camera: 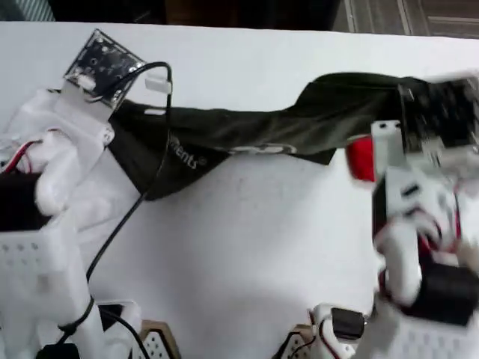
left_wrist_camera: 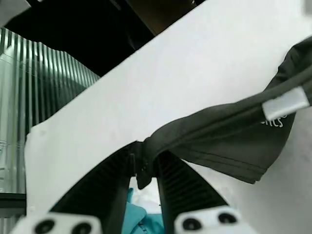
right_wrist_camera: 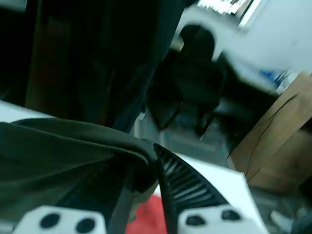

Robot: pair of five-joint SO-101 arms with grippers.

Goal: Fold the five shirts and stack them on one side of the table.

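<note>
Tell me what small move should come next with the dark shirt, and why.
Probably lower both ends together to lay the dark shirt on the table: each arm's jaws are shut on one end, and it stretches between them, bunched narrow in the middle, not yet flat for folding.

The high camera looks steeply down on the white table (camera: 247, 247) from its near side. The wrist cameras sit close behind the left gripper (left_wrist_camera: 144, 170) and right gripper (right_wrist_camera: 144, 175), facing the far edge. All three views share the dark shirt (camera: 247, 134).

Shirt (camera: 247, 137) stretches across table (camera: 262, 254) between left pincer (left_wrist_camera: 144, 168) and right pincer (right_wrist_camera: 144, 176).
</note>
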